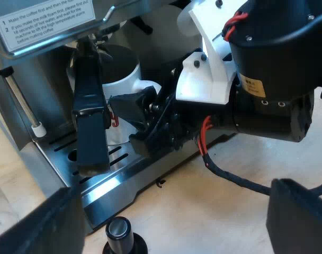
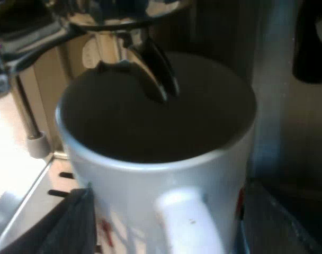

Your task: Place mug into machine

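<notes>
A white mug [image 1: 130,83] with a red print stands on the machine's drip tray [image 1: 110,186], right beneath the metal holder's spouts [image 2: 123,52]. Its handle [image 2: 188,225] points back at my right wrist. My right gripper [image 2: 166,225] holds the mug with one finger against each side of its wall, and that same right gripper [image 1: 130,112] reaches in over the tray. The holder's dark handle [image 1: 90,116] juts from the machine's front next to the mug. My left gripper [image 1: 169,217] hangs open above the table before the tray, with nothing between its fingers.
The espresso machine [image 1: 39,24] carries an instruction label above the holder. Its steam wand [image 1: 23,106] slants down beside the tray. A tamper with a black knob [image 1: 118,233] stands on the wooden table just before the tray's edge, under my left gripper.
</notes>
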You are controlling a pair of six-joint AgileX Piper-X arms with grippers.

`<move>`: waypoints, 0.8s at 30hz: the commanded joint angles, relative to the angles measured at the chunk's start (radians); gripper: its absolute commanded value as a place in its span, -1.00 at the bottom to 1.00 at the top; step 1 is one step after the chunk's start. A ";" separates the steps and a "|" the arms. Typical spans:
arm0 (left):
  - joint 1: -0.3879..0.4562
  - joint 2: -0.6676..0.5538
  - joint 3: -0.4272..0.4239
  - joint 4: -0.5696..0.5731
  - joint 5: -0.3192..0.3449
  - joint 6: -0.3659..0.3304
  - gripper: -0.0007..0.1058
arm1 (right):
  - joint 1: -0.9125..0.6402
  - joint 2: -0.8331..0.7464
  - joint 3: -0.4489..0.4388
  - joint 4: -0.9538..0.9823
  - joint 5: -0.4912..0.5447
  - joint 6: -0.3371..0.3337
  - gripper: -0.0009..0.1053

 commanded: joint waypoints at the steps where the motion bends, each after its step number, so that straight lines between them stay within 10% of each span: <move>1: -0.003 0.003 -0.003 -0.001 0.010 0.004 0.35 | 0.017 -0.012 -0.011 -0.009 -0.008 0.000 0.16; 24: -0.003 0.003 -0.003 -0.001 0.010 0.004 0.35 | 0.104 -0.306 0.041 0.328 -0.003 0.006 0.16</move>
